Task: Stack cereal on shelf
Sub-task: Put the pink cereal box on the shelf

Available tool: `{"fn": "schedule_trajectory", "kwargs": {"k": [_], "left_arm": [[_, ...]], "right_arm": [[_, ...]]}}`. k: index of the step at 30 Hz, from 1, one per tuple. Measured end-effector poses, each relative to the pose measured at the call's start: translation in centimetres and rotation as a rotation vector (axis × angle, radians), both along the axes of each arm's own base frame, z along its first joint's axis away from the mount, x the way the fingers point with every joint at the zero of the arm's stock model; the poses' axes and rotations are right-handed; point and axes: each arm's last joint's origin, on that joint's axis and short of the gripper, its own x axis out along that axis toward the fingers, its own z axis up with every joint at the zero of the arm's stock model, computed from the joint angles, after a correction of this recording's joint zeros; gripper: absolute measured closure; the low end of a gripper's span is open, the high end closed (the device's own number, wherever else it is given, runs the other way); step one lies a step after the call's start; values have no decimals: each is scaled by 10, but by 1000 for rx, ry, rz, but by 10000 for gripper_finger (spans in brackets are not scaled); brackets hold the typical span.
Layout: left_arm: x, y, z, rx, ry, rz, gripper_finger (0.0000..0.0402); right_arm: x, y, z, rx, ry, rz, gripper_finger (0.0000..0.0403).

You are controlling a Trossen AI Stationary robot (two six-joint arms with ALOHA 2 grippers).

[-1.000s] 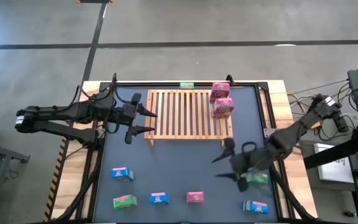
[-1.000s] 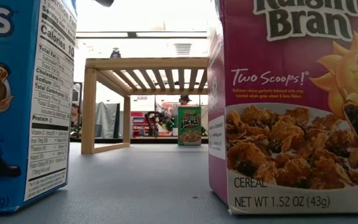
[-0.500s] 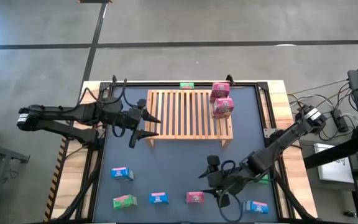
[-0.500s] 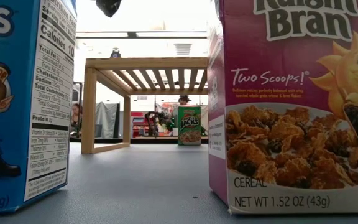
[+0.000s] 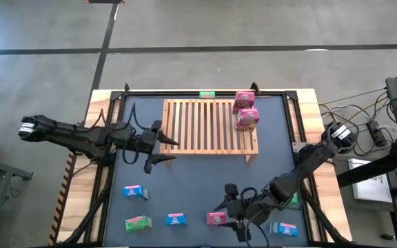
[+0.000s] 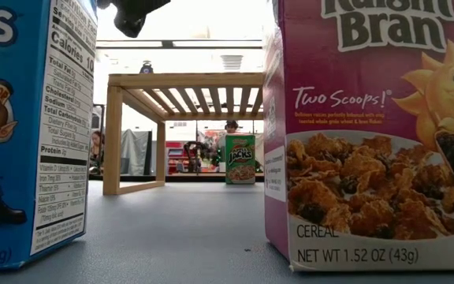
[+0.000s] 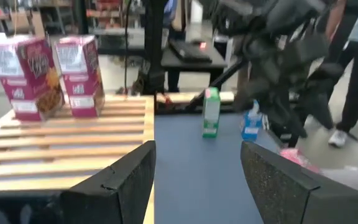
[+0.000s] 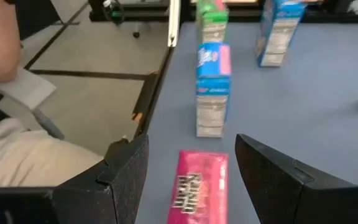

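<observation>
The shelf (image 5: 209, 127) stands at the table's far middle with two pink cereal boxes (image 5: 246, 110) upright on its right end. A green box (image 5: 207, 95) stands behind it. My left gripper (image 5: 163, 150) hangs open at the shelf's near left corner (image 7: 61, 137), nothing between its fingers. My right gripper (image 5: 234, 209) is open over the near edge, above a pink box (image 5: 216, 218). In its wrist view that box (image 8: 194, 186) lies below and between the fingers, untouched. Blue boxes (image 5: 176, 220) (image 5: 135, 192) and a green one (image 5: 138, 222) stand near the front.
Another blue box (image 5: 282, 229) and a green box (image 5: 293, 200) stand at the near right, partly under my right arm. The low view is flanked by a blue box (image 6: 30, 126) and a pink box (image 6: 377, 126). A person's legs (image 7: 353, 74) show beyond the table.
My right gripper has swept from the table's right toward the near edge and leftward, sinking and rolling, and now stands over the front pink box. My left gripper has dropped and drifted a little toward the near edge beside the shelf. No box has moved.
</observation>
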Motion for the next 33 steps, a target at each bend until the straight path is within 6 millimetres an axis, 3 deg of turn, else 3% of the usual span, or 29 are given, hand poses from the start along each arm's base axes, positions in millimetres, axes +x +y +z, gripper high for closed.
{"fn": "schedule_trajectory", "kwargs": {"k": [6, 10, 17, 22, 33], "left_arm": [[-4, -1, -11, -11, -85, -6, 183], [-5, -1, -8, -15, -116, -6, 183], [-5, -1, -10, -13, -104, -6, 183], [-3, -1, -11, -12, -94, -7, 183], [-2, -1, -13, -11, -86, -7, 183]], "right_arm": [[4, 6, -14, -16, 23, 12, 174], [4, 8, -17, -15, 34, 13, 160], [4, 8, -18, -4, 43, -6, 86], [5, 9, -30, -22, 101, -19, 35], [2, 10, -43, -18, 193, -60, 26]]}}
